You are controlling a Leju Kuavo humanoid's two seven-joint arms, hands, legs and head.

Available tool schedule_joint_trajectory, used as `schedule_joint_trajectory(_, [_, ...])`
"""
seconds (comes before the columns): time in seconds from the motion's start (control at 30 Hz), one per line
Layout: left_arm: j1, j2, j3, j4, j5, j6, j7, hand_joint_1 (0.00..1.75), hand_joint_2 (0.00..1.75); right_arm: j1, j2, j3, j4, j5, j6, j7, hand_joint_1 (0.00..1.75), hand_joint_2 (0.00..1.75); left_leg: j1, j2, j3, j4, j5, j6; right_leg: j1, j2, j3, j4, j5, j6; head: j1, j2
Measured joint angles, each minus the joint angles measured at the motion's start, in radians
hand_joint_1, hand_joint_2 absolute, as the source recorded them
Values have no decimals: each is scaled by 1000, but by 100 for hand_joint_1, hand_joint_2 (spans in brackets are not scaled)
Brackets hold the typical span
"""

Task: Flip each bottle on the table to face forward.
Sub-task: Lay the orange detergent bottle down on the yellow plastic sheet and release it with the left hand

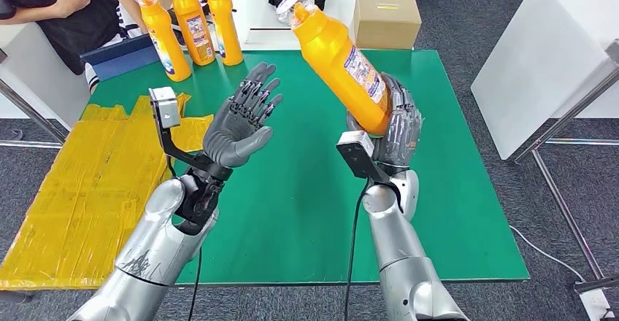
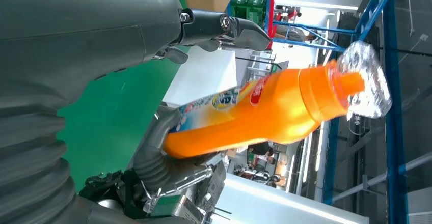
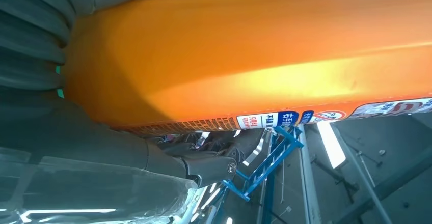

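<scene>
Right hand: the right hand [image 1: 398,128] is wrapped round the lower end of an orange bottle [image 1: 339,57] and holds it off the green bench [image 1: 306,211], right of the middle; the right wrist view has the bottle body [image 3: 244,56] pressed tight against the palm.
Left hand: the left hand [image 1: 244,120] is raised, fingers apart and nothing in it, just left of the held bottle and not touching it.
Held bottle: tilted, cap end up and leaning to the far left; a clear cover sits over the cap [image 1: 295,4]. Its label [image 1: 363,73] shows on the right-hand side in the head view, and the left wrist view catches the label [image 2: 224,102] from the side.
Other bottles: three orange bottles [image 1: 191,25] stand upright in a row at the far left corner of the bench, well apart from both hands.
Step in hand: judging by the lift and tilt, this bottle is mid-turn, in the air, not yet set down.
Next move: it seems to call for a pass to the waiting left hand, or a twist of the right wrist, so that the label faces forward, then standing it upright.
Risk: the grip is low on a tall tilted bottle, so it could swing or slip.
Surroundings: a yellow sheet [image 1: 80,190] lies on the left part of the bench, a cardboard box [image 1: 385,18] stands beyond its far edge, and a person [image 1: 58,7] sits at the far left.
</scene>
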Motion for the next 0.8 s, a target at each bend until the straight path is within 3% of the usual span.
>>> schedule_joint_trajectory(0.2, [-1,0,-13,-3,13,28,-7,0,175,1,1,7,5,67,0,27,175,175,0,0,0,0,0,0,0,0,0,0,0,0,0,0])
schedule_joint_trajectory(0.43, [-1,1,-41,-12,27,78,-19,0,175,23,3,80,-30,312,-3,230,175,175,0,0,0,0,0,0,0,0,0,0,0,0,0,0])
schedule_joint_trajectory(0.53, [2,1,-42,-12,29,87,-29,0,175,32,3,112,-61,377,-6,279,175,175,0,0,0,0,0,0,0,0,0,0,0,0,0,0])
schedule_joint_trajectory(0.8, [11,1,-41,-12,30,93,-35,0,175,44,3,150,-101,403,-6,301,175,175,0,0,0,0,0,0,0,0,0,0,0,0,0,0])
